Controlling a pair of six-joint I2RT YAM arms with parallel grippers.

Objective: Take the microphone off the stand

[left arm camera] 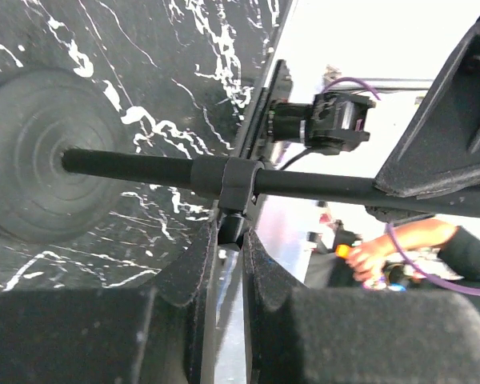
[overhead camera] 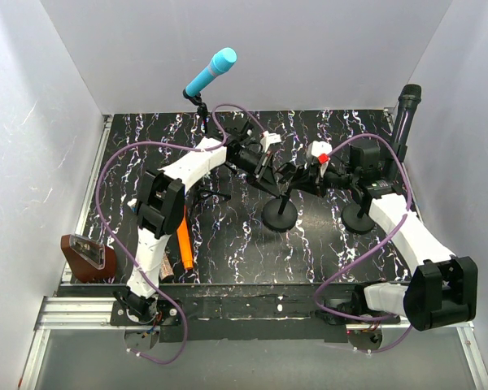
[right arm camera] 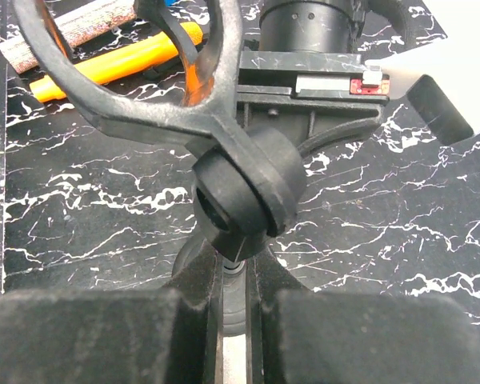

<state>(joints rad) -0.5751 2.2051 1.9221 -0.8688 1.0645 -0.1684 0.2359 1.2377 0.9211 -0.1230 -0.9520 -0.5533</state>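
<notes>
Left tool (left arm camera: pixel 230 240), pinching the collar (left arm camera: pixel 238 180) on the stand pole (left arm camera: pixel 136 166), and right tool (right arm camera: pixel 234 264), pinching the base of an empty clip (right arm camera: pixel 136 120), sit between two microphones: the blue microphone (overhead camera: pixel 212 71) tilts on its own stand behind the left tool, and the black microphone (overhead camera: pixel 406 114) stands upright beyond the right tool.

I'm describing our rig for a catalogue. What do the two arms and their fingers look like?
Both the left arm and the right arm have white shells on the long links and chunky black housings at the joints. A thin purple cable loops loosely along each. A small red mark sits near the right arm's tip. The fingers are matte black, tapered wedges.
</notes>
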